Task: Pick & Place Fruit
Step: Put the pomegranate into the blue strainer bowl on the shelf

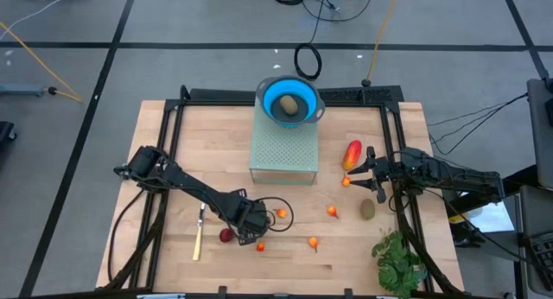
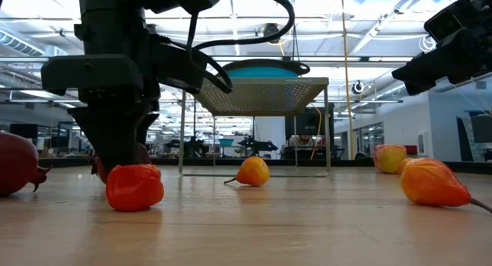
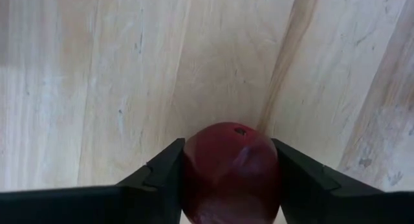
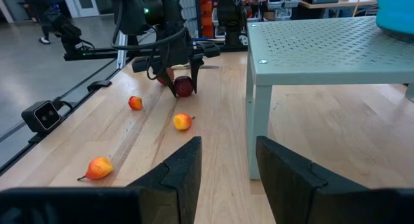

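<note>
My left gripper (image 1: 245, 226) is low over the near-left part of the table, shut on a dark red round fruit (image 3: 229, 169). A second dark red fruit (image 1: 226, 236) lies beside it. Tiny orange fruits (image 1: 260, 245) (image 1: 281, 214) (image 1: 313, 242) (image 1: 333, 211) lie scattered on the wood. My right gripper (image 1: 373, 172) is open and holds nothing, right of the stand, next to an orange fruit (image 1: 346, 182) and the red-and-yellow piece (image 1: 352, 154). A brownish-olive oval (image 1: 368, 210) lies on the table; another (image 1: 289, 106) sits in the blue bowl. My left gripper pinches the dark red round fruit across its sides (image 3: 194, 166), one finger (image 3: 162, 175) on each side, coming from above and pointing down. In the right wrist view the fruit (image 4: 184, 87) sits between the fingertips at table level; whether it rests on the wood I cannot tell.
A blue bowl (image 1: 270, 89) stands on a grey-green perforated stand (image 1: 283, 152) at the table's far middle. A yellow-handled knife (image 1: 199, 234) lies left of my left gripper. A leafy green plant (image 1: 399, 260) lies at the near-right corner. Black frame rails (image 1: 173, 117) border the table.
</note>
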